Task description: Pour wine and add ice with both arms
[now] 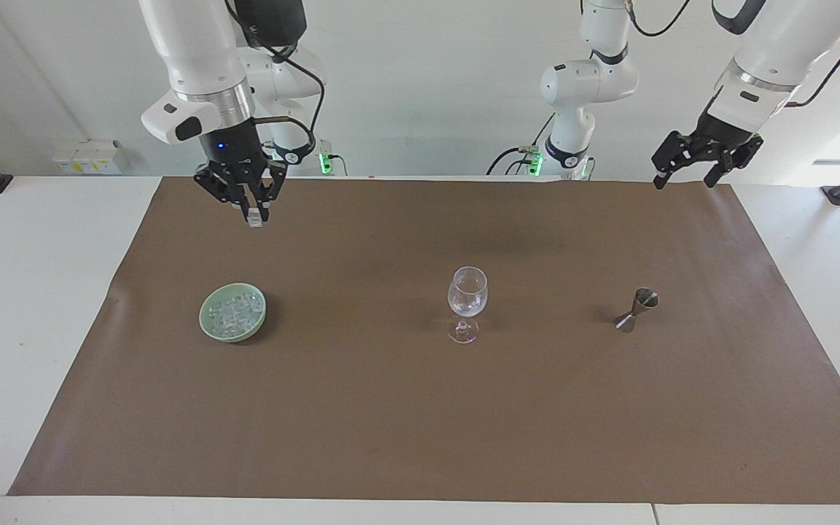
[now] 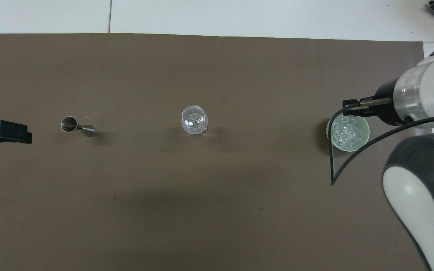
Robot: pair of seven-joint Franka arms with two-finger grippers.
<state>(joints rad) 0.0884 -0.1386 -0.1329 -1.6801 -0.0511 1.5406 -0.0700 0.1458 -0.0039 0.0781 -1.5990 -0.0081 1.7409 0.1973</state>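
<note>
Ice (image 1: pixel 232 313) fills the green bowl (image 1: pixel 208 329), which sits on the brown mat (image 1: pixel 420 423) toward the right arm's end of the table. The wine glass (image 1: pixel 467 293) stands upright mid-mat, well apart from the bowl, and the steel jigger (image 1: pixel 636 309) stands upright toward the left arm's end.

The right gripper (image 1: pixel 253 215) hangs raised over bare mat, with its fingertips clenched on 1 small clear cube (image 1: pixel 252 219). From the overhead view its wrist covers part of the bowl's rim, but the facing view shows it well clear of the bowl. The left gripper (image 1: pixel 685 173) is raised over the mat at its own end, fingers spread and holding nothing.

The step in hand looks like the ice transfer, with 1 cube lifted and not yet delivered. Whether the glass already holds wine or ice is hard to judge through the clear bowl. The next move calls for carrying the cube across to a point centred above the glass's mouth, then lowering close before letting go so it neither bounces out nor tips the stem. The left gripper would then need to settle around the jigger's narrow waist.
</note>
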